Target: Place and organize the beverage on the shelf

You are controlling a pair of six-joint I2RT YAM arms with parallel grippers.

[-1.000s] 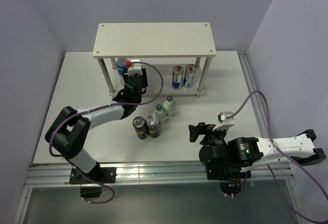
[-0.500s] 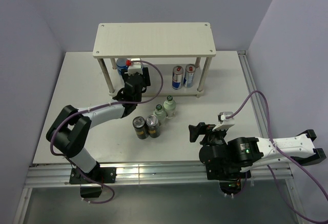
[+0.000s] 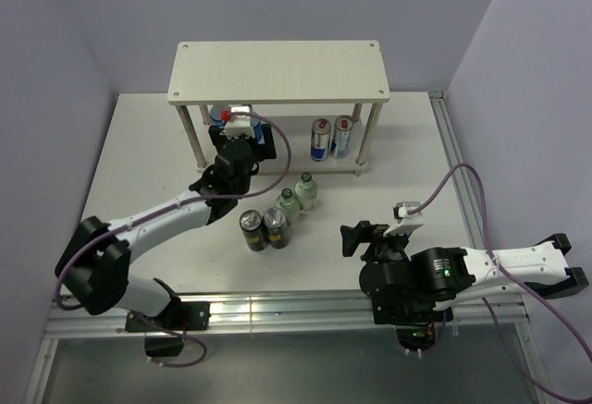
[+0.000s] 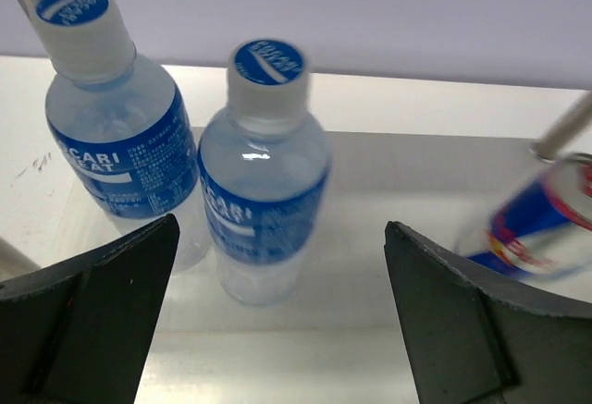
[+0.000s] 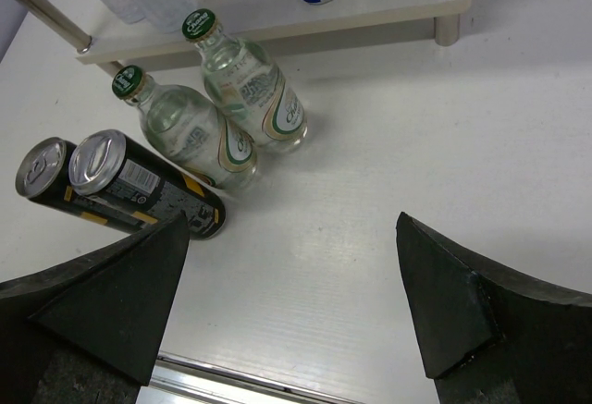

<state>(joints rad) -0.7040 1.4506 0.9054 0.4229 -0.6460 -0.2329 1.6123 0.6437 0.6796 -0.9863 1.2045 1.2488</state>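
Left arm reaches under the cream-white two-tier rack with thin round legs [image 3: 277, 71], wrist at its left end. Left gripper [image 4: 282, 238]: fingers spread wide, touching nothing.

Two clear blue-labelled water bottles with white caps stand upright on the rack's lower board [image 4: 388, 182]. One sits at far left [image 4: 116, 136], the other just beside it [image 4: 264, 201], in line with the gap between the dark fingers but a little ahead of them. The gap between the two bottles is narrow. Two blue-and-silver cans [image 3: 331, 138] occupy the right part of the same board.

Still on the white table [image 3: 407, 164], in front of the rack: two clear green-capped bottles [image 5: 227, 113] and two tall black yellow-marked cans [image 5: 111, 182], grouped close together. Right gripper [image 5: 292, 238] hovers near the front edge, fingers wide apart, empty.

Judgement: water bottles are placed and the step in hand is clearing the left arm from the shelf. Task is roughly half done for the listed drinks.

To do this well:
- back out straight along the finger axis, with no sideways swing, as the left finger is close to the far-left bottle
- keep the wrist low until it is past the top board's front edge
- watch the front-left leg on the way out
- keep the fingers spread until clear
- then take the nearest green-capped bottle, placing it between the water bottles and the cans
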